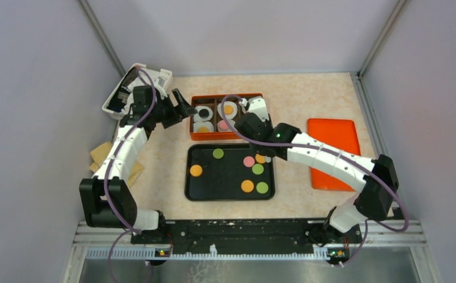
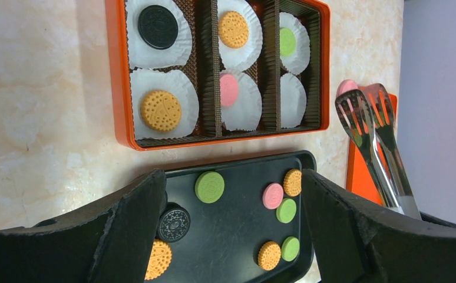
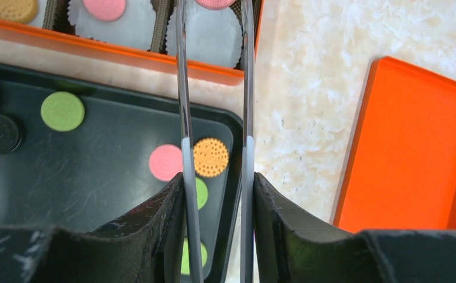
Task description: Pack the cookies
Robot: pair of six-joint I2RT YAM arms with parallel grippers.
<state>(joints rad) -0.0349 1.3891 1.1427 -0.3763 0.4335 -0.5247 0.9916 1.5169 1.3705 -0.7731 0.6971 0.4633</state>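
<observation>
This looks like a robotics lab test cell: plain pale wall panels (image 1: 31, 88) box in a marble-patterned tabletop (image 1: 308, 94) on three sides, bare metal frame posts (image 1: 101, 35) rise in the upper corners, and two cabled robot arms (image 1: 122, 153) are mounted on a black rail (image 1: 243, 228) along the bottom edge.

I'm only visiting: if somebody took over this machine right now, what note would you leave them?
Left pincer: open, empty, beside the orange box.
Right pincer: shut on tongs carrying a pink cookie by the box's one empty liner.
Done: five packed cookies sit in liners.
Left: set the pink one down; nine loose cookies lie on the black tray, with no other free liner showing.
</observation>
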